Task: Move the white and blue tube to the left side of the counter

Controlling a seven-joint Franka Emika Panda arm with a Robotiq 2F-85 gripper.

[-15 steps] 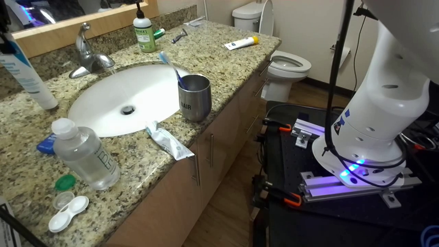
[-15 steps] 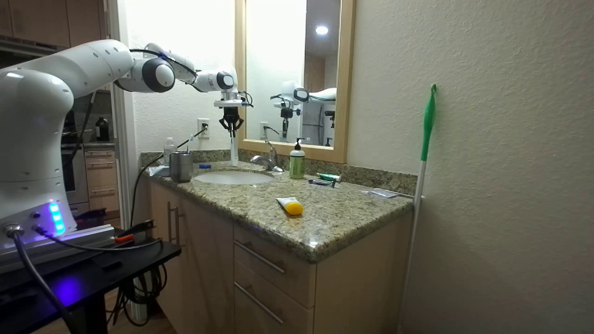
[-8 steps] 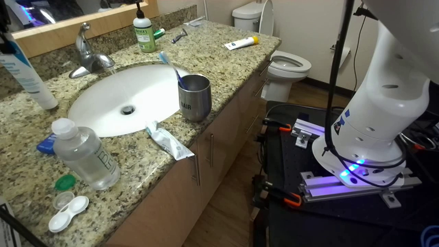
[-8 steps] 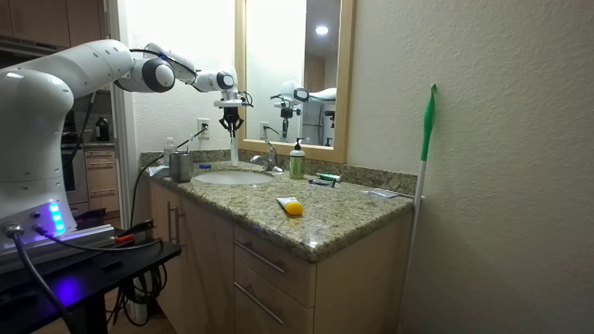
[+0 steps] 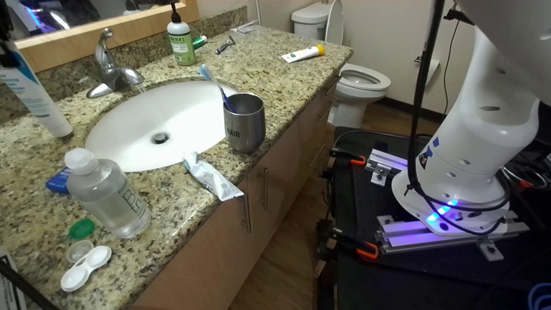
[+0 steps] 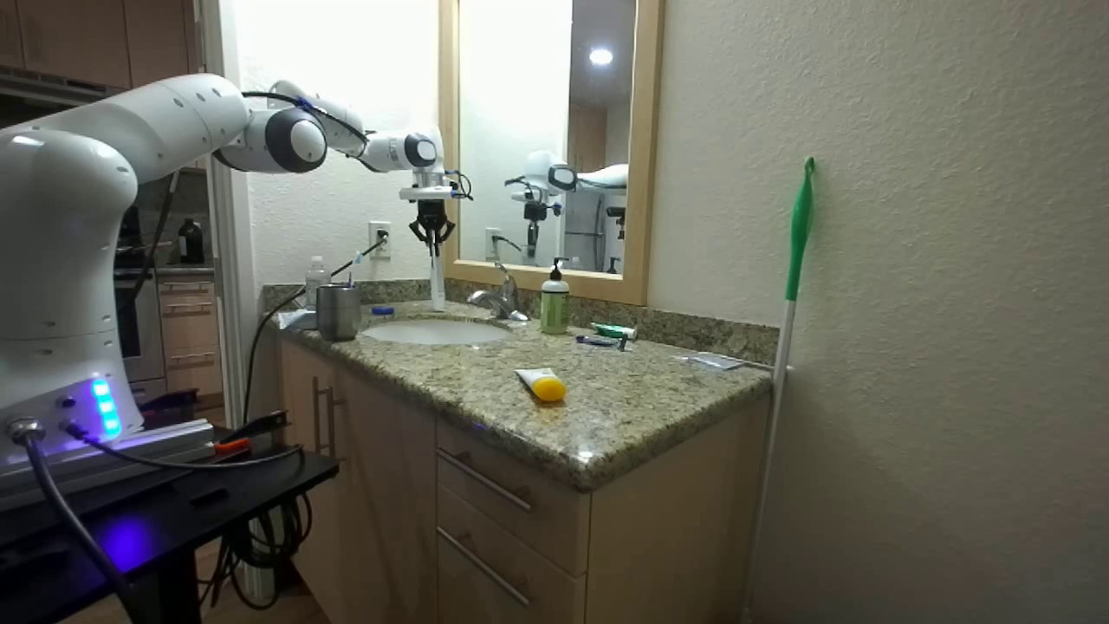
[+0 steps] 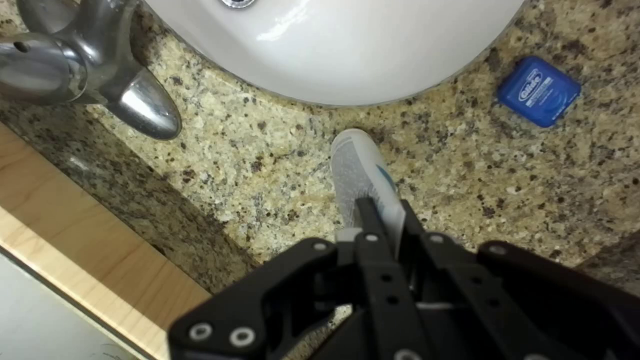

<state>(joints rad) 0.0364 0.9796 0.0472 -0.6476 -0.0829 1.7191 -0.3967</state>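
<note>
I take the step in hand to be the setting down. My pincer (image 7: pixel 388 209) is clamped on the flat upper end of the white and blue tube (image 7: pixel 357 162), pinching it face to face, and I hold it close to upright, its round cap end lowermost. It is just beside the rim of the sink (image 7: pixel 350 90), between the faucet (image 7: pixel 100 65) and the blue floss box (image 7: pixel 540 91), which I judge to be the left part of the bench (image 7: pixel 270 170) already. Whether its foot bears on the surface or hangs just above, I cannot fairly tell. So the next move, to my mind, is a slow lowering until it stands firm, then a gentle loosening and a straight rise, since so tall a tube on so small a foot may topple. In an exterior view my arm (image 6: pixel 191 113) stretches out high over the bench, its wrist (image 6: pixel 416 152) bent so that the pincer points straight down.
</note>
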